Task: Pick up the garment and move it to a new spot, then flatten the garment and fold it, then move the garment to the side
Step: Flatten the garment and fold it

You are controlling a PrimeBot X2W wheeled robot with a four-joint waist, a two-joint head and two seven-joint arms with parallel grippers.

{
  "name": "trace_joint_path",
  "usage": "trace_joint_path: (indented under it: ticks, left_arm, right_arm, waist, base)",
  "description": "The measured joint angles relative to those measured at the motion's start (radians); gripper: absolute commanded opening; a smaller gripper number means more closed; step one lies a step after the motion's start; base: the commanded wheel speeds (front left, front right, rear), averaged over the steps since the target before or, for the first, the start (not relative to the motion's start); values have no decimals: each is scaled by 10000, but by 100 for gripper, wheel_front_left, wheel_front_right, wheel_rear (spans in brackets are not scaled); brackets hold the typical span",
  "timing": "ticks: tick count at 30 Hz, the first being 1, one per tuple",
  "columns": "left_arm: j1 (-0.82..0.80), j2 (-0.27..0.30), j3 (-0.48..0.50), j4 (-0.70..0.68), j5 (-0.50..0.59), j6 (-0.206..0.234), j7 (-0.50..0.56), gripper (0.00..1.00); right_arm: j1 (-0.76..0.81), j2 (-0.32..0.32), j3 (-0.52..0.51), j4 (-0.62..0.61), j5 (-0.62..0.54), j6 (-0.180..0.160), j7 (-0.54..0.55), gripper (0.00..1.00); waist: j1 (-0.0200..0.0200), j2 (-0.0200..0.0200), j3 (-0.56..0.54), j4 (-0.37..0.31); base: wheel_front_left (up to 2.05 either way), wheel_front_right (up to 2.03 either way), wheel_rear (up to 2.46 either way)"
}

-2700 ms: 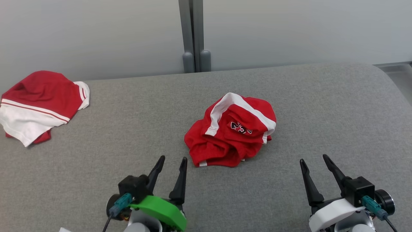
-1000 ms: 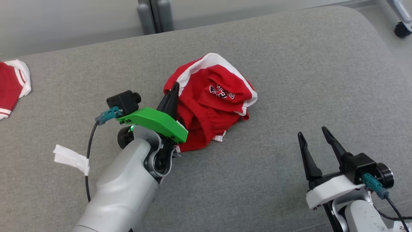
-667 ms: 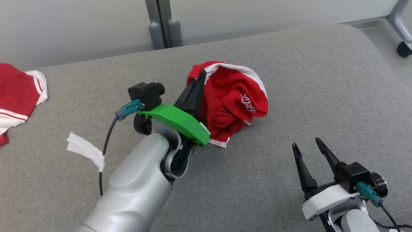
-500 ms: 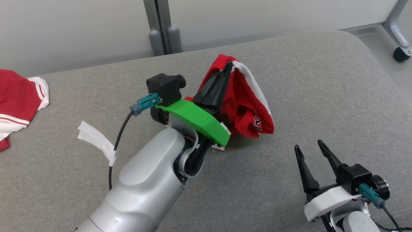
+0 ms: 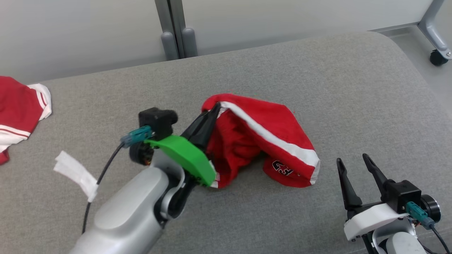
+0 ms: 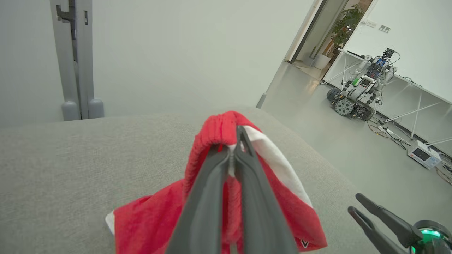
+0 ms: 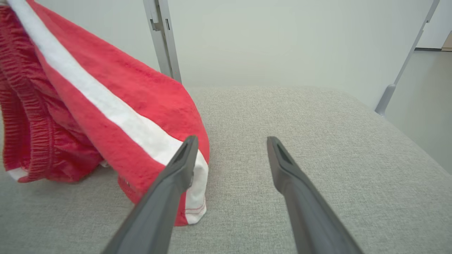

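The garment (image 5: pixel 261 141) is a pair of red shorts with a white side stripe and a black-and-white logo. My left gripper (image 5: pixel 213 109) is shut on its elastic waistband and holds that edge raised, while the rest drapes down onto the grey surface (image 5: pixel 317 77). In the left wrist view the closed fingers (image 6: pixel 233 169) pinch the red waistband fold of the garment (image 6: pixel 282 197). My right gripper (image 5: pixel 353 164) stands open at the lower right, just right of the cloth. In the right wrist view its fingers (image 7: pixel 183 158) frame bare grey fabric, with the garment (image 7: pixel 106 106) hanging at the left.
A second red-and-white garment (image 5: pixel 17 109) lies at the far left edge. A white tag (image 5: pixel 76 173) hangs on the left arm's cable. A grey post (image 5: pixel 174 31) stands behind the surface, and a caster (image 5: pixel 437 58) is on the floor at the right.
My left gripper closed on the garment, lifted it, then came back toward me. The cloth now trails out to the right, logo end low. The right gripper stayed open.
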Motion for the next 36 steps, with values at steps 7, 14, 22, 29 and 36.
trace_joint_path:
  ticks: [7,14,22,29,36]
  left_arm:
    - [1531,2017,477,-617,-502,387,213,0]
    - [2850,3024,842,-477,-897,546,-69,0]
    - [3170,2295,917,838,-1034,109,-690,17]
    - [3380,1854,1363,1852,-897,-500,-953,100]
    - [4082,1323,2617,1939,303,-779,-997,100]
  right_arm:
    - [4,0,-117,-12,0,2,0,100]
    - [-57,0,-105,-35,-27,2,0,100]
    - [-180,0,-33,-2,-104,2,0,100]
    - [-207,0,-31,58,-136,2,0,100]
    - [-43,0,-117,96,-151,2,0,100]
  waist:
    - [0,0,71,309]
    - [0,0,221,560]
    - [0,0,349,638]
    - [0,0,216,627]
    - [0,0,-97,731]
  base:
    - [0,0,0]
    - [0,0,0]
    - [0,0,0]
    - [0,0,0]
    - [0,0,0]
